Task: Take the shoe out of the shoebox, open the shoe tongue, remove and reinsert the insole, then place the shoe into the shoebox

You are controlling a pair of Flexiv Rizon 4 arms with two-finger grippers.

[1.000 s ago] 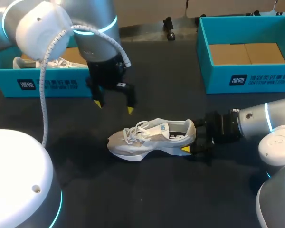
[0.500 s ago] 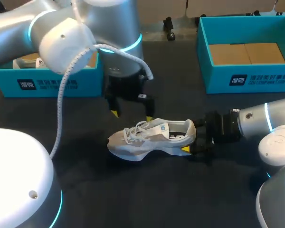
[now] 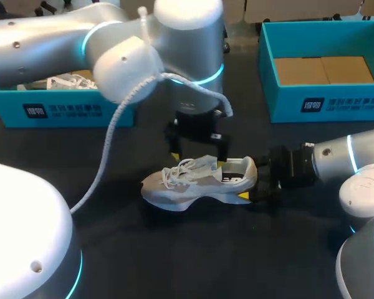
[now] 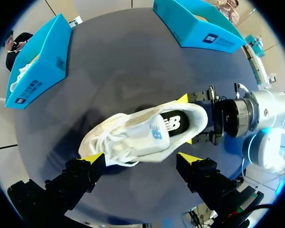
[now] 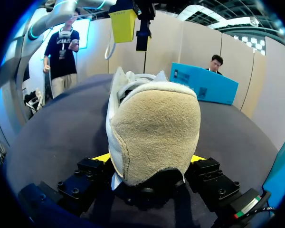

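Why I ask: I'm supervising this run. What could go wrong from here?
1. The left gripper hangs open with a finger on either side of the tongue, right by the loose laces. Closing might catch the laces instead of the tongue.
2. The right gripper grips the shoe only at its heel, so a pull on the tongue might twist or tug the shoe out of that hold.

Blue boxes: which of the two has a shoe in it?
The left box: a white shoe lies inside it. The right box shows only bare cardboard.
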